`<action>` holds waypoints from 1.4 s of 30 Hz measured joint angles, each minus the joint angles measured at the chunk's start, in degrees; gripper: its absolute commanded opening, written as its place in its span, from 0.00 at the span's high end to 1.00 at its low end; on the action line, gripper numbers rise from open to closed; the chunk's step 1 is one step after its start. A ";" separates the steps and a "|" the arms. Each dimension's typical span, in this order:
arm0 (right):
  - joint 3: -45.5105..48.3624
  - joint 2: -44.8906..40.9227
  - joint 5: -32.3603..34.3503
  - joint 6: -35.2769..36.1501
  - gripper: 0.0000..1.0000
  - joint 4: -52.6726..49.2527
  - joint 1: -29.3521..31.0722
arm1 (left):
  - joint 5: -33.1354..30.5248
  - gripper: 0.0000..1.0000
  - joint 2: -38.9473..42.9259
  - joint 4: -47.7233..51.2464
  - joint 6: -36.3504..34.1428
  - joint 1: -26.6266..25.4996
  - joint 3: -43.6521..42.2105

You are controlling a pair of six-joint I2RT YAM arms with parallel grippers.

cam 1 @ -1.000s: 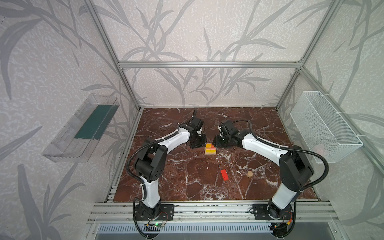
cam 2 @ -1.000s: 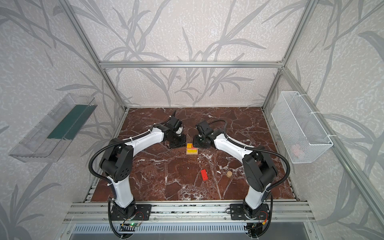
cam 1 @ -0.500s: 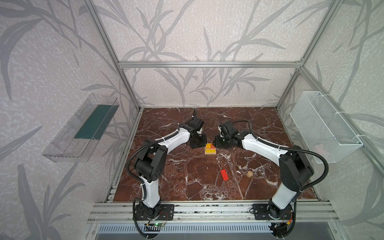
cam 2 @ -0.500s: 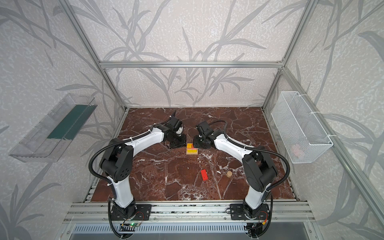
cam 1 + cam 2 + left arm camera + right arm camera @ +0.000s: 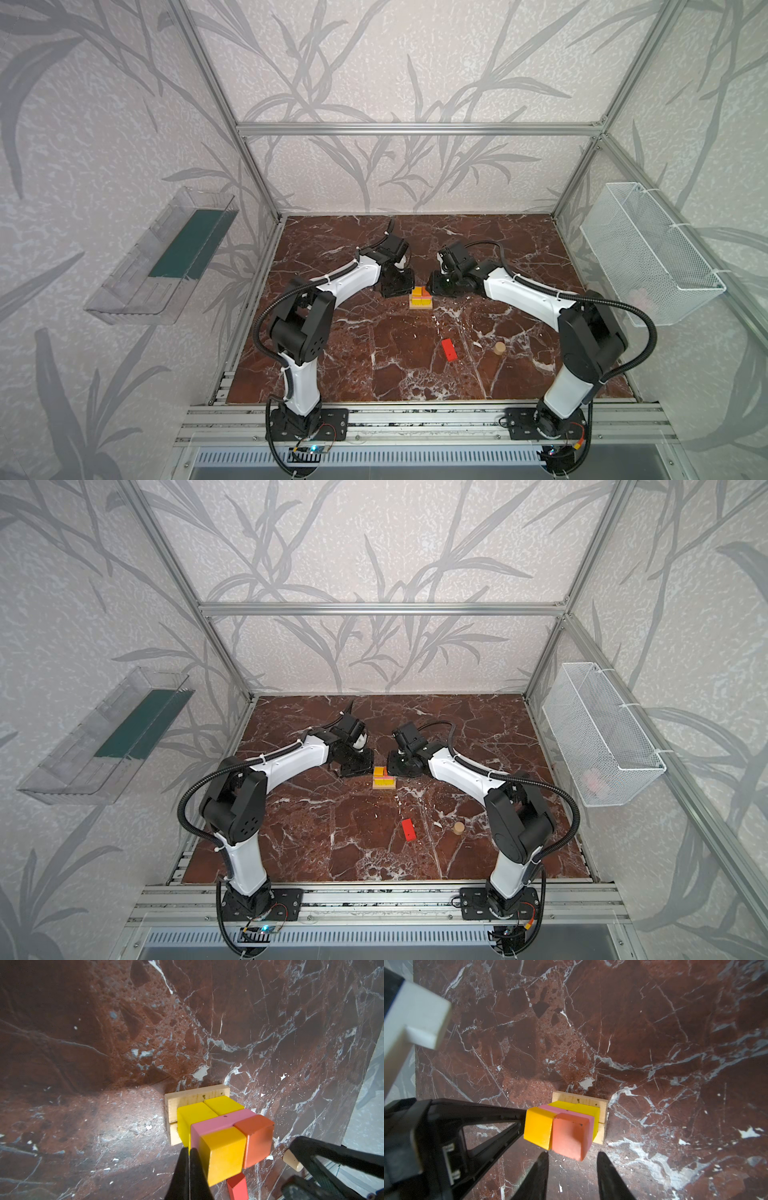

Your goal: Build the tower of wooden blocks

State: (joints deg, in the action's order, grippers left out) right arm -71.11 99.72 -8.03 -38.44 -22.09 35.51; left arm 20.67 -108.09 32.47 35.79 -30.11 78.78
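Closed tight and empty, the left gripper (image 5: 189, 1150) rests against the stacked orange cube's (image 5: 223, 1153) left side. The right gripper (image 5: 572, 1155), half-open and empty, is just beside the orange-red cube (image 5: 570, 1134).

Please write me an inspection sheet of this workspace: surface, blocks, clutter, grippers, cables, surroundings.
Surface: dark red marble table with white veins.
Job's things: tower of tan planks, yellow blocks, then pink brick, orange cube and orange-red cube; red brick and tan cylinder lie loose nearer the front.
Clutter: small white chips and crumbs on the table near the tower and the red brick.
Grippers: left gripper shut, tip at the orange cube's side; right gripper open, empty, facing the orange-red cube.
Cables: black hoses along both arms, away from the blocks.
Surroundings: clear tray on the left wall, wire basket on the right wall, metal frame.
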 measured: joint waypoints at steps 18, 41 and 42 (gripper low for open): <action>0.13 0.00 -0.04 -0.59 0.60 0.04 -0.07 | 0.00 0.99 0.00 0.04 -0.02 -0.22 0.00; 12.90 -21.66 6.93 -2.40 0.66 -5.92 6.80 | -4.39 0.94 9.18 3.28 -1.36 1.09 0.33; 14.45 -22.82 7.28 -3.06 0.70 -6.47 8.17 | -4.68 0.94 10.73 3.26 -1.42 1.18 -0.15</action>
State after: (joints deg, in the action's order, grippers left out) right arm -56.66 76.90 -0.75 -41.50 -28.56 43.68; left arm 15.99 -97.36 35.73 34.37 -28.93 78.63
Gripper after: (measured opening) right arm 0.359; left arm 0.061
